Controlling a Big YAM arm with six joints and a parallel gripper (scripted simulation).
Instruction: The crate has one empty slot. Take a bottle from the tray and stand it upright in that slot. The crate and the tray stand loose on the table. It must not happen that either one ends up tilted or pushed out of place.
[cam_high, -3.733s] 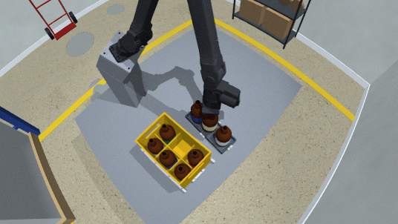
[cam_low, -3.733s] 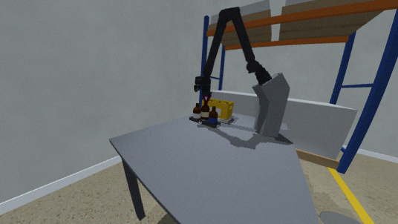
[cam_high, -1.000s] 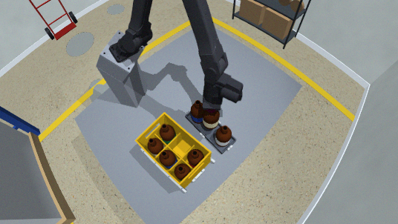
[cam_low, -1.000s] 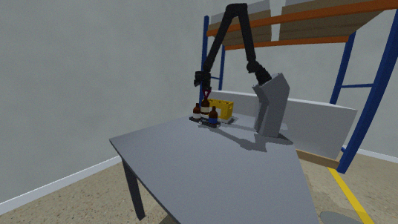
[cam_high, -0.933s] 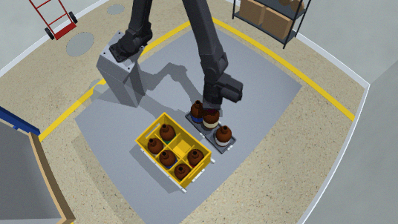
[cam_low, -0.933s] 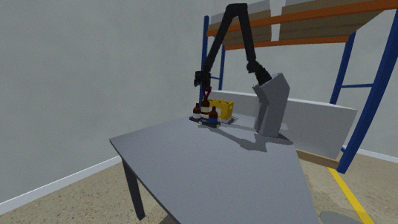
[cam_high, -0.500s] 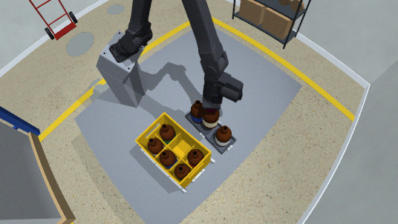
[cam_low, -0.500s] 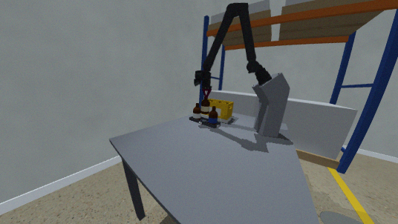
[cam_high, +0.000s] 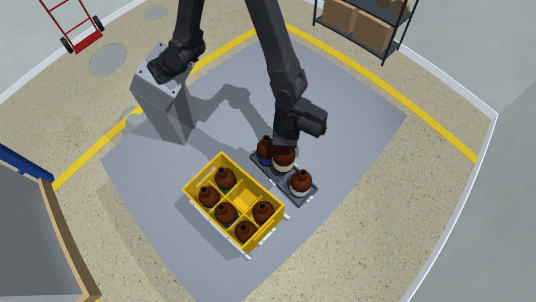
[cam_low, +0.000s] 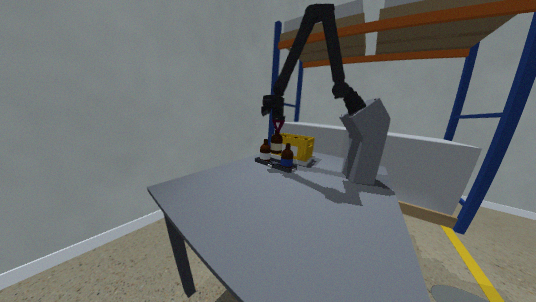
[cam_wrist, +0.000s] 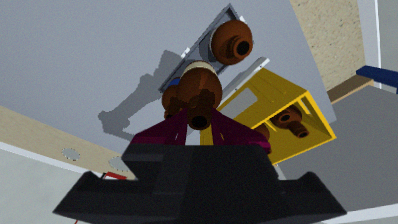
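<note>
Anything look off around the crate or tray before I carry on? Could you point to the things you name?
Nothing stands out. The yellow crate (cam_high: 202, 207) (cam_low: 300, 136) (cam_wrist: 280, 82) and the tray (cam_high: 285, 188) (cam_low: 261, 161) (cam_wrist: 165, 84) look level, and the gripper (cam_high: 284, 148) (cam_low: 278, 131) (cam_wrist: 199, 111) is closed on the cream-labelled bottle (cam_high: 284, 160) (cam_low: 276, 143) (cam_wrist: 199, 86), which looks upright.

Since the earliest pictures, you have raised the cream-labelled bottle (cam_high: 284, 161) (cam_low: 276, 144) (cam_wrist: 200, 90) off the tray (cam_high: 286, 188) (cam_low: 259, 160) (cam_wrist: 175, 71). It stood level with its two neighbours there; now your gripper (cam_high: 284, 148) (cam_low: 278, 131) (cam_wrist: 199, 111) holds it higher than both. Your arm's elbow (cam_low: 320, 12) has risen too and shifted towards the base, and the arm's shadow (cam_low: 327, 192) has moved along the table.
</note>
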